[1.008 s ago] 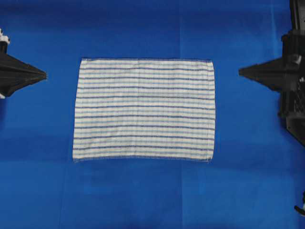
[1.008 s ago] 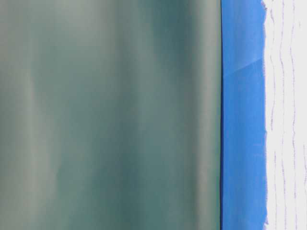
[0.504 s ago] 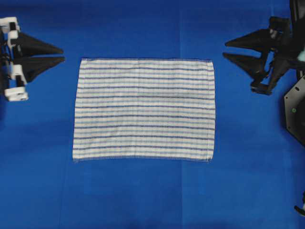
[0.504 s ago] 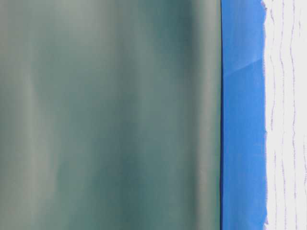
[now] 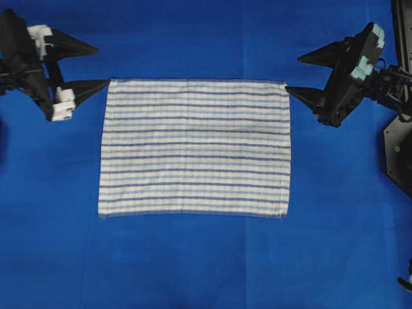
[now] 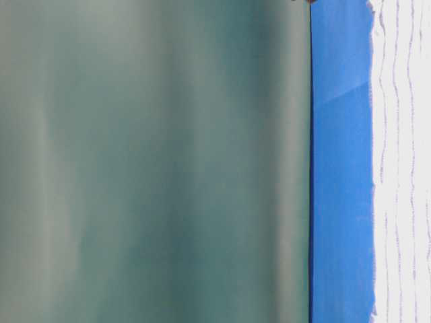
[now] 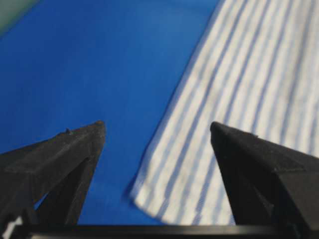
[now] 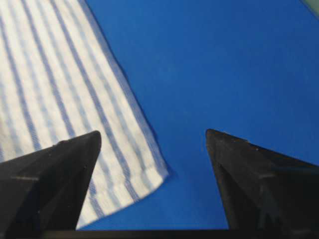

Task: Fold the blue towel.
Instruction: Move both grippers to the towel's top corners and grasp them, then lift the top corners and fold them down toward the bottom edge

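The left tool (image 5: 101, 65) hangs with jaws spread wide at the far-left corner of the blue-striped white towel (image 5: 194, 148), which lies flat and unfolded mid-surface (image 5: 193, 264) on plain blue covering. The right tool (image 5: 293, 75) gapes likewise at the far-right corner. A blurred grey-green backdrop (image 6: 155, 161) borders the surface.

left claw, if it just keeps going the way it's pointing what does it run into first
Most likely the blue-striped white towel. The left claw is open and points at the towel's upper-left corner; in the left wrist view that corner lies between its fingers. How high it is above the cloth is unclear, so it may meet the table covering beside the corner.
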Robot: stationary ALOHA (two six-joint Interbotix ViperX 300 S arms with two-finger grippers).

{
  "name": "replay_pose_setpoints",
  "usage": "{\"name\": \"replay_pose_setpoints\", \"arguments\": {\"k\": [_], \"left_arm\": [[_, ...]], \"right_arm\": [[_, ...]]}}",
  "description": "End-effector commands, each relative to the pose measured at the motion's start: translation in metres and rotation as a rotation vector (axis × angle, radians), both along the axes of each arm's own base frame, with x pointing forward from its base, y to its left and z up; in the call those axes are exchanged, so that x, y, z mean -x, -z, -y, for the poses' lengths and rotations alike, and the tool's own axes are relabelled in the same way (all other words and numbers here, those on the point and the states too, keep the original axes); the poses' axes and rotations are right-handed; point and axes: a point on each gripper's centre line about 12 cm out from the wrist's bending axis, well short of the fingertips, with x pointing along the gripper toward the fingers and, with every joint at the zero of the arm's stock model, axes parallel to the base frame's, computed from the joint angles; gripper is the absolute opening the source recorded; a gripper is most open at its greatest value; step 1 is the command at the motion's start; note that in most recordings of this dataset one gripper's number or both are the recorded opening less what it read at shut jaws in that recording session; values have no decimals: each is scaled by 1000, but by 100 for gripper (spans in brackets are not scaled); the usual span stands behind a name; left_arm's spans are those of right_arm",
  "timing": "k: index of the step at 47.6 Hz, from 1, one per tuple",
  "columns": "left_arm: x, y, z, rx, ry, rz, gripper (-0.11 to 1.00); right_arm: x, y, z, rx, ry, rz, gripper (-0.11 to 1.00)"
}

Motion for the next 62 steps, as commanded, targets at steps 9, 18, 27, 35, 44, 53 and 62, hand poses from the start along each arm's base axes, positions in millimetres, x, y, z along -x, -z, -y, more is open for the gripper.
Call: {"name": "replay_pose_setpoints", "arguments": {"k": [9, 18, 27, 35, 44, 53, 62], "left_arm": [[-20, 37, -14, 41, -24, -94, 82], [-24, 64, -22, 66, -47, -154, 82], [-25, 82, -23, 89, -51, -205, 81], [-24, 86, -23, 97, -51, -219, 78], [-23, 87, -22, 116, -60, -219, 56], [-25, 88, -16, 120, -41, -219, 34], [-29, 88, -8, 118, -12, -223, 29]], "right_arm": [[-5, 16, 6, -18, 33, -31, 73], [-5, 20, 6, -22, 33, -42, 73], [-5, 23, 4, -38, 26, -70, 72], [-9, 31, 5, -55, 23, -105, 72], [-13, 39, 6, -67, 23, -134, 70], [-17, 46, 9, -79, 32, -154, 56], [-19, 46, 9, -75, 28, -151, 21]]}}
